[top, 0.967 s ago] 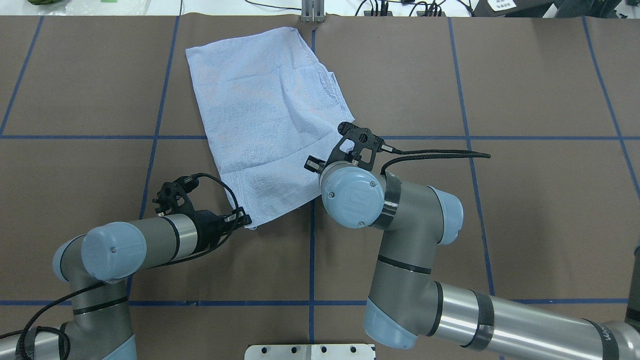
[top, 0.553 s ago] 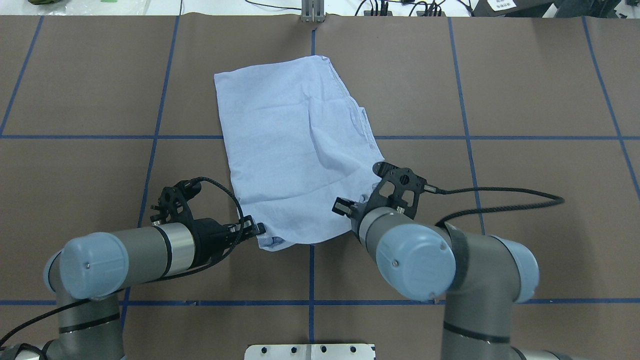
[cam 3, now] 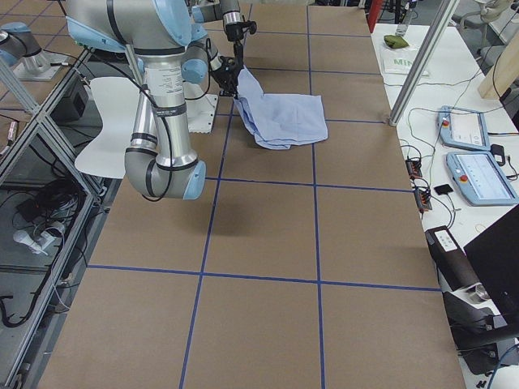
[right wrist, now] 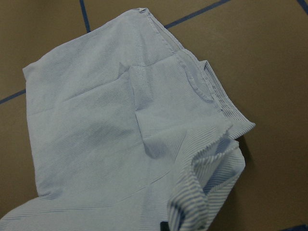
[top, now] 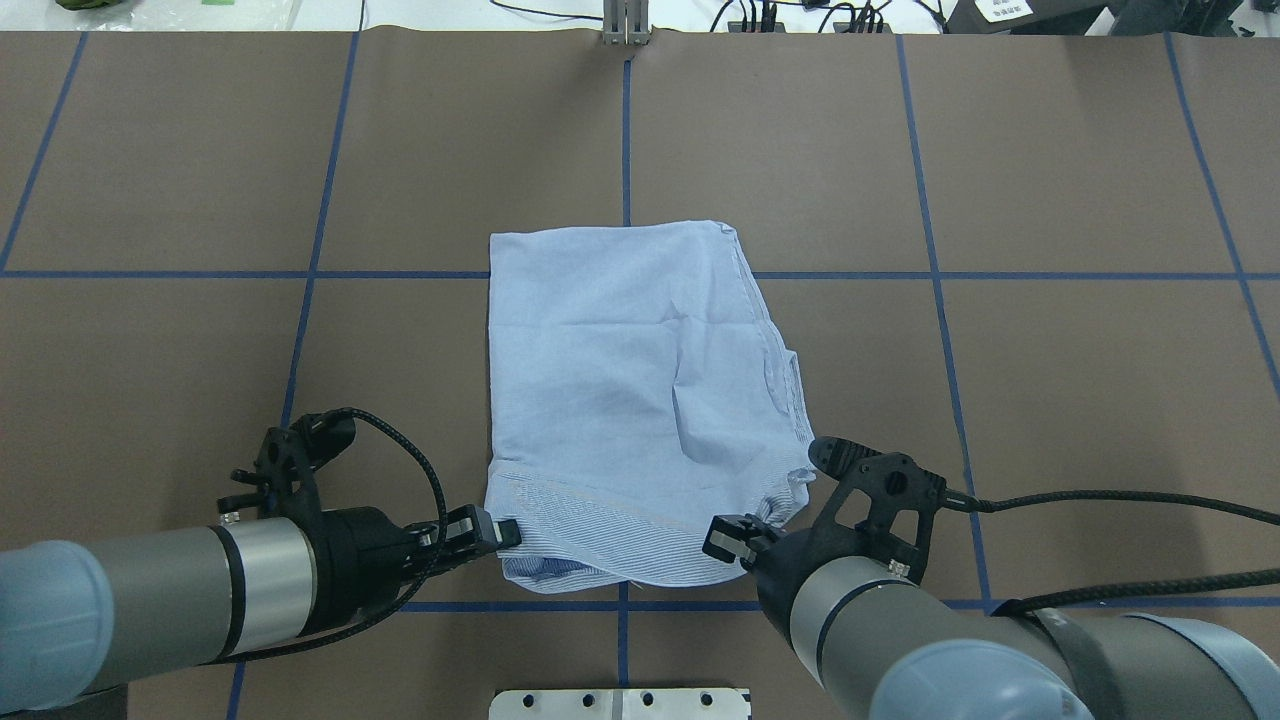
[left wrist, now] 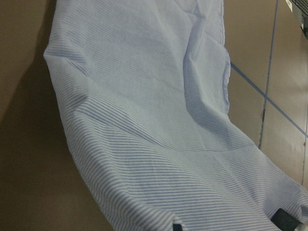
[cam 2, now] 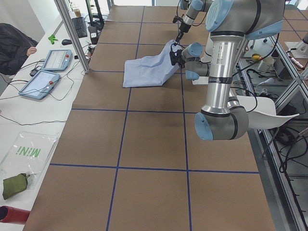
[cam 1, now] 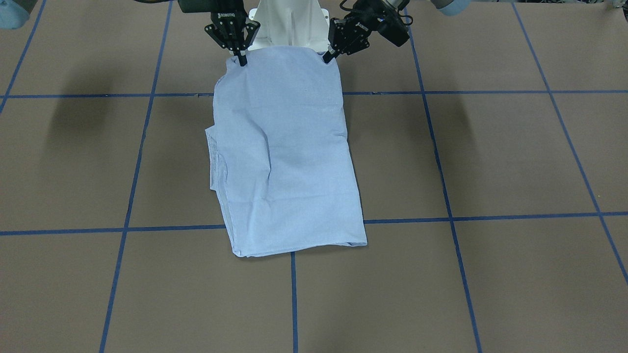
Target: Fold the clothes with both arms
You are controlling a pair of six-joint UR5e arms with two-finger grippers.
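The clothes are one light blue, finely striped shirt, folded into a long rectangle on the brown table. Its near edge is lifted off the surface and the far part lies flat. My left gripper is shut on the near left corner, and my right gripper is shut on the near right corner. In the front-facing view the shirt hangs from the left gripper and the right gripper close to the base. Both wrist views are filled with striped cloth.
Blue tape lines divide the table into squares. The white base plate sits just behind the grippers. A black cable trails from the right wrist. Two tablets and a metal post stand along the far table edge.
Both grippers have drawn back toward the robot's base, dragging the shirt with them. The shirt has turned from slanted to nearly square with the grid.
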